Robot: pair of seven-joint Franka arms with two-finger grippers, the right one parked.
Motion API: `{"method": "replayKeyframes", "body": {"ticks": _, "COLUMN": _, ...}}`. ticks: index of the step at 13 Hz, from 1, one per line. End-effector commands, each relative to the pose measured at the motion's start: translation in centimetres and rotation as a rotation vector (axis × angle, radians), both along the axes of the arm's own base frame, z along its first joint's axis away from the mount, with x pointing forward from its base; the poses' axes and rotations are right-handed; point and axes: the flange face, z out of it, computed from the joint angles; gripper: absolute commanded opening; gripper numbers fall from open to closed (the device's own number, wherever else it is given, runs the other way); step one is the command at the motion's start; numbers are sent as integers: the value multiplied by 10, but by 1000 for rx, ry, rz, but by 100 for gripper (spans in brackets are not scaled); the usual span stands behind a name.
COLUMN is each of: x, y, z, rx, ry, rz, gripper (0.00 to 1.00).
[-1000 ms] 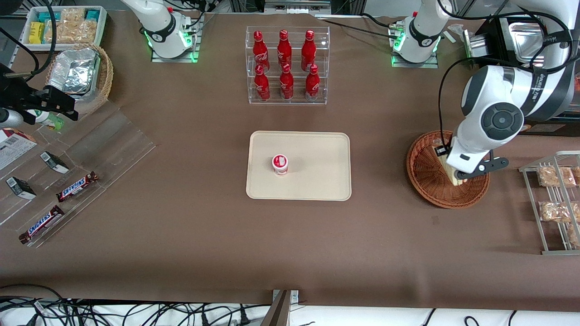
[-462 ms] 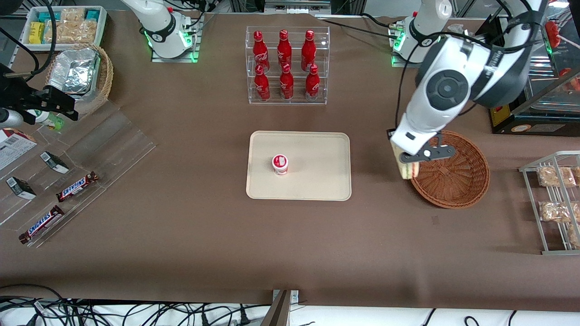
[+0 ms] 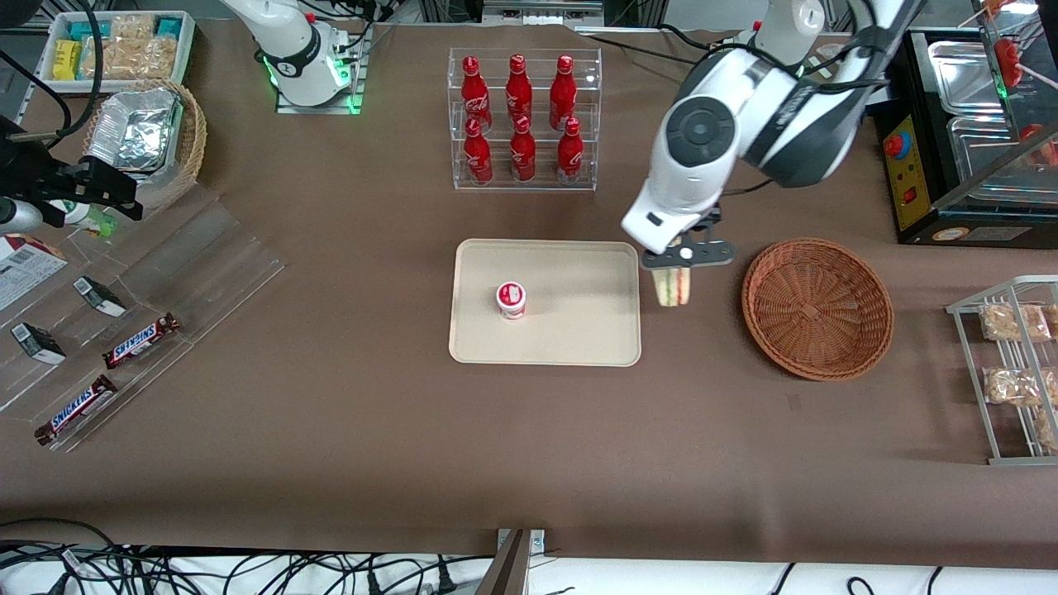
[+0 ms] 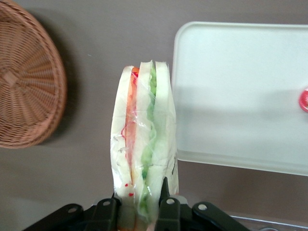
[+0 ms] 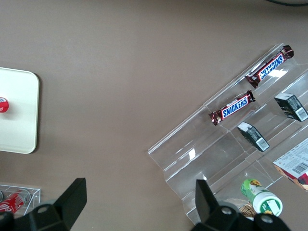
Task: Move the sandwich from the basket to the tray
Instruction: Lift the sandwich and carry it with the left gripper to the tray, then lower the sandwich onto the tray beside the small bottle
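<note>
My left arm's gripper is shut on the sandwich, a clear-wrapped wedge of pale bread with green and red-pink filling. It hangs in the air over the brown table, between the cream-beige tray and the reddish-brown wicker basket, close to the tray's edge. In the left wrist view the sandwich stands upright between the black fingers, with the basket on one side and the tray on the other. The basket holds nothing.
A small red-and-white cup stands on the tray. An acrylic rack of red bottles stands farther from the front camera than the tray. A wire rack of bagged snacks lies toward the working arm's end; candy-bar shelves toward the parked arm's.
The gripper has lifted the sandwich out of the basket and carried it toward the tray. The basket is left empty.
</note>
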Motion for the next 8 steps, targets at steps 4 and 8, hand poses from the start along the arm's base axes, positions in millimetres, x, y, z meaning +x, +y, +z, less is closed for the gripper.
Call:
{"method": "replayKeyframes", "body": {"ticks": 4, "x": -12, "y": -72, "z": -54, "rx": 43, "ry": -71, "rz": 11, "gripper": 29}}
{"method": "replayKeyframes", "body": {"ticks": 8, "x": -24, "y": -99, "z": -96, "rx": 45, "ry": -81, "rz": -35, "gripper": 29}}
